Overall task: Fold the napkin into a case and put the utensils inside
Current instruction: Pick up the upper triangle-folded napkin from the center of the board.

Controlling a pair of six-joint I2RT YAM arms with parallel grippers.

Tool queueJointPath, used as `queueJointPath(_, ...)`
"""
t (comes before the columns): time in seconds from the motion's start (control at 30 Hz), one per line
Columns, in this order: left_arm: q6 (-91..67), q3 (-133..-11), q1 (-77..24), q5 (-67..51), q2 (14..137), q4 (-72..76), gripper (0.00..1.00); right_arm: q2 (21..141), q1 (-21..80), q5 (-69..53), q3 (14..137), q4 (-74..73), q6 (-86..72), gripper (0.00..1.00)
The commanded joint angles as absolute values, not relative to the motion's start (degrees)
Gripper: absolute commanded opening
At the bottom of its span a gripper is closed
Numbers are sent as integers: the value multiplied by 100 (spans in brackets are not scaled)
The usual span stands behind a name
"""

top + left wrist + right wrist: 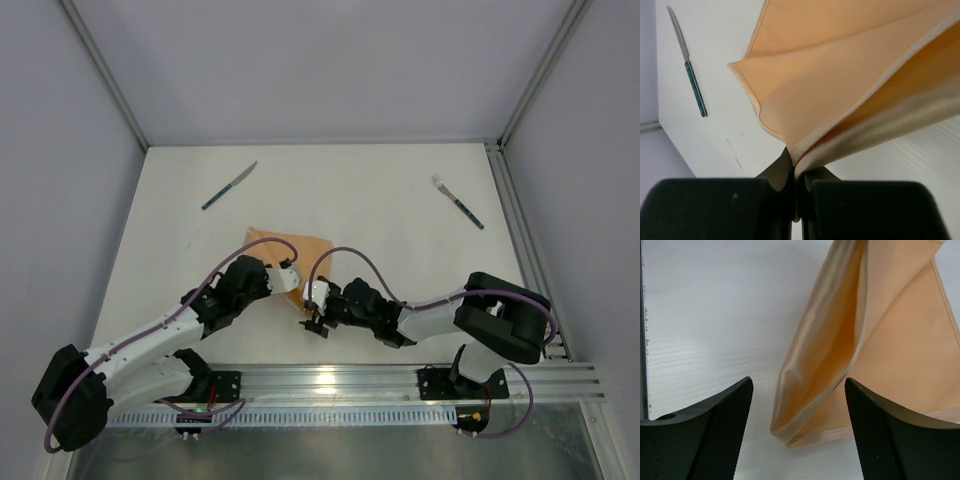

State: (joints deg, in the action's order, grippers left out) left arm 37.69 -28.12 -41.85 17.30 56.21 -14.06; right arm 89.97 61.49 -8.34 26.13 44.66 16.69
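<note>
Half-folded napkin at mid-counter, one claw pinching it.
Its length runs roughly 12 to 6, tapering nearward. The left claw is clamped on its 7 o'clock edge. The right claw gapes wide at its 6 o'clock corner.

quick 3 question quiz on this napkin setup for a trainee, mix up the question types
1. True or false: the left tool is shut on the napkin.
2. What state is the right tool in? A: open. B: shut on the napkin. C: out of view.
3. Fill in: seen from above, the knife lies to the napkin's left and the fork to its ____.

Key: 1 true; 2 A; 3 right.
</note>
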Motion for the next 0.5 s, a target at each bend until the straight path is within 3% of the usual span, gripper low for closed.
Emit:
queueJointPath(0.0, 3437, -3032, -4140, 1652, 5616, -1371, 0, 9149, 6493, -222, 2558, 4869, 2065, 78)
queueJointPath(0.3, 3278, -3102, -4140, 1617, 5555, -1511, 0, 10009, 7049, 2169, 2812, 5133, 2267, 77)
queueJointPath(0.47, 3278, -3103, -4140, 1617, 5502, -1591, 0, 10362, 7049, 2715, 2918, 5089, 2329, 62)
